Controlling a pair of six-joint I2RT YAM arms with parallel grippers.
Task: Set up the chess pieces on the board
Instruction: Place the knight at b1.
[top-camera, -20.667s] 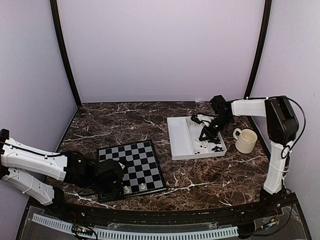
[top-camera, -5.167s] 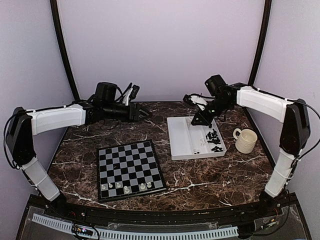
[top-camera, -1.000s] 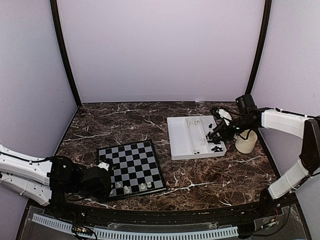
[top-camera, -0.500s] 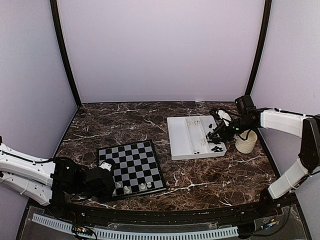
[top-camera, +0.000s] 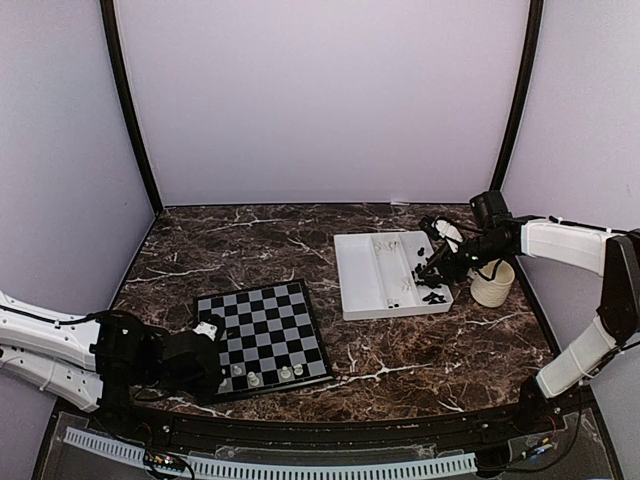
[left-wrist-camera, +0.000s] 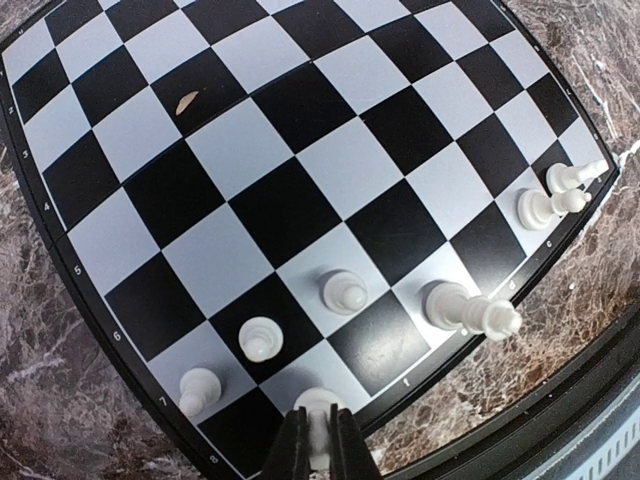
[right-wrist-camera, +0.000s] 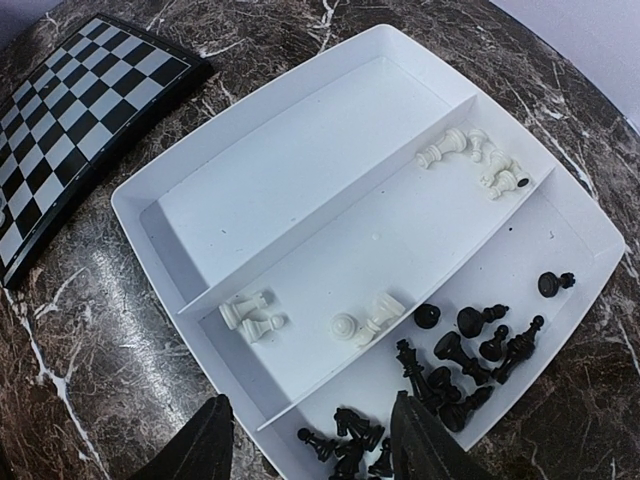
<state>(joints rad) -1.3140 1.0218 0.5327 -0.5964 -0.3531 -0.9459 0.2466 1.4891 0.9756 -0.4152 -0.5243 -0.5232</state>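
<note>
board (top-camera: 265, 320): lies flat on the table (top-camera: 400, 350); every place below is given from it.
white pieces (left-wrist-camera: 345, 292): you have six standing in the two rows along the board's near edge.
held piece (left-wrist-camera: 318, 400): a seventh white one, upright by the board's near-left corner; you cannot tell whether its base touches the square.
left gripper (left-wrist-camera: 318, 428): its fingers are pinched together on the held piece.
tray (right-wrist-camera: 290, 170): to the board's right and a little farther back, apart from it.
spare white pieces (right-wrist-camera: 250, 312): loose in the tray's middle section.
black pieces (right-wrist-camera: 470, 350): heaped in the section farthest from the board.
right gripper (right-wrist-camera: 310, 405): hangs over that side of the tray, fingers spread, holding nothing.
mug (top-camera: 492, 282): upright, beyond the tray from the board.
</note>
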